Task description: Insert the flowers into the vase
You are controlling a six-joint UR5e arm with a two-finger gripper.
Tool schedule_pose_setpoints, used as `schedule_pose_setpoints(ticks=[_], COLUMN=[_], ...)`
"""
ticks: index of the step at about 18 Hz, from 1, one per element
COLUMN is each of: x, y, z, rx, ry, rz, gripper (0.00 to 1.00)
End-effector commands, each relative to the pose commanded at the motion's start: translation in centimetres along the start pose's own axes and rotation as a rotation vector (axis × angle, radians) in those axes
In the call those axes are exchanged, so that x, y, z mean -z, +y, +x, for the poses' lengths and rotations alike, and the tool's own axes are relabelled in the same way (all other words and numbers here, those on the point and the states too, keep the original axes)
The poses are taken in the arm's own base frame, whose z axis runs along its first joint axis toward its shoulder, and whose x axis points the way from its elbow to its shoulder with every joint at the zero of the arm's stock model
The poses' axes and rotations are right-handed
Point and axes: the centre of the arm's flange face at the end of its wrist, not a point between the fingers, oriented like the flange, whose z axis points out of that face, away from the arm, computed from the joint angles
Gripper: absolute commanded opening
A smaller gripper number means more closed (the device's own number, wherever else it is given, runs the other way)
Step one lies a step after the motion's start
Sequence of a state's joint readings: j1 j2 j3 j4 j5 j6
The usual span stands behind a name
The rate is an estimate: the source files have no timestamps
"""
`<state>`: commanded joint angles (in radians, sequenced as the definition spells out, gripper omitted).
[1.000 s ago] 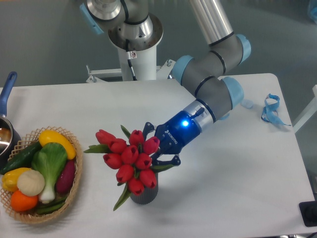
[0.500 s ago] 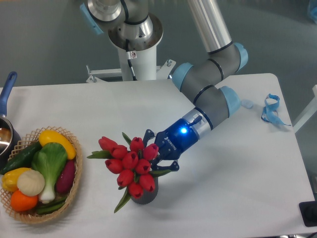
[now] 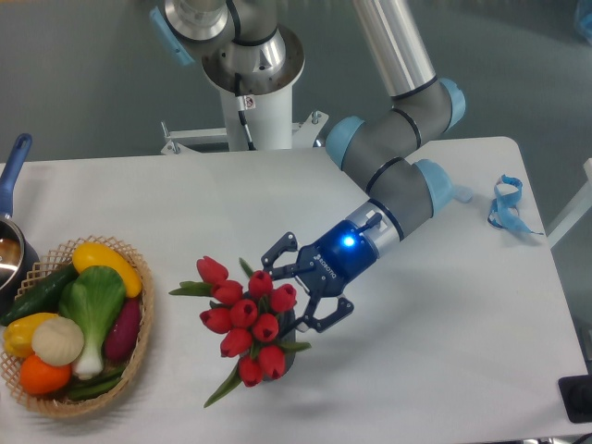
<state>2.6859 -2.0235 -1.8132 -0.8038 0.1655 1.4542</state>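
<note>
White bench (image 3: 444,305) surface carries the setup. Claw (image 3: 294,294) has its 2 fingers spread apart, clamped on nothing. Red tulip bunch (image 3: 248,319) stands just beside the fingertips, its stems in the vase (image 3: 289,359), mostly hidden beneath the blooms.

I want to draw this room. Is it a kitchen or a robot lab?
Probably a robot lab. A robot arm is bolted at a plain white table, and its gripper is by red flowers. The basket of vegetables looks like practice props.
</note>
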Motion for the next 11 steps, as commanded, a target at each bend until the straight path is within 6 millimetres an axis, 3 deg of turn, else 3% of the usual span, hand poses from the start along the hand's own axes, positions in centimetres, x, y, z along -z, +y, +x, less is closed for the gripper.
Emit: schedule_pose_setpoints(ticks=[5, 8, 11], x=[4.8, 9.7, 15.4], y=[-3.0, -5.3, -9.1], z=[1.0, 1.7, 3.3], rx=[-0.061, -0.105, -0.163], ry=[-0.097, -0.201, -0.354], rz=[-0.107, -0.214, -0.43], gripper=[1.0, 1.0, 1.0])
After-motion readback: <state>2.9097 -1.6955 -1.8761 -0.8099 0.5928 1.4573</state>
